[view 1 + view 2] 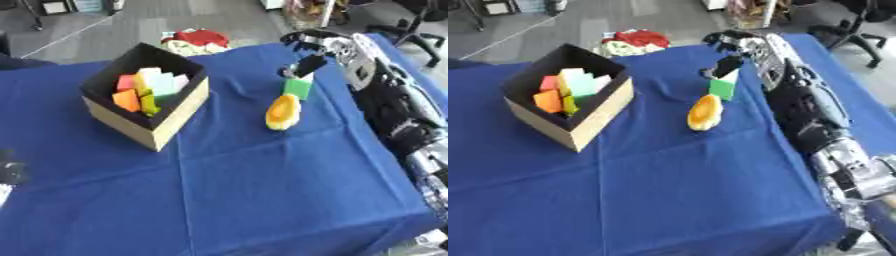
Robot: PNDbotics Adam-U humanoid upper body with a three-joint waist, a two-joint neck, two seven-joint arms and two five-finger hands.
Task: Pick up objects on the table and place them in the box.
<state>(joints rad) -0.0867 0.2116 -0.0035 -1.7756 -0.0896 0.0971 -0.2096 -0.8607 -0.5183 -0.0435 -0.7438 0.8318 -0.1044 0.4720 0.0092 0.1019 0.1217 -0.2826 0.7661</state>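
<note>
cloth [245,190]: a blue cover lay over the whole table, creased, bare in the near half.
left hand [10,172]: only a blurred dark and pale bit showed at the left edge; whether its fingers were straight or curled could not be told.
right arm [815,115]: it ran up the right side of the table, from the near corner toward the far middle.
yellow piece [283,112]: it lay on the cloth just in front of the green block, its long axis running near to far, tipped a little to the right.
green block [297,88]: it was touching or just beside the far end of the yellow piece, right under the right hand.
right hand [306,50]: fingers open, reaching leftward over the block; a dark fingertip seemed to meet its top, but a closed pinch could not be made out.
box [162,127]: it stood well to the left of the hand, open, with orange, yellow and green blocks already inside.
judgement: the right hand was far nearer, and the carry would go leftward.
room: grey floor, a red and white heap beyond the far edge, chair legs at the upper right.
</note>
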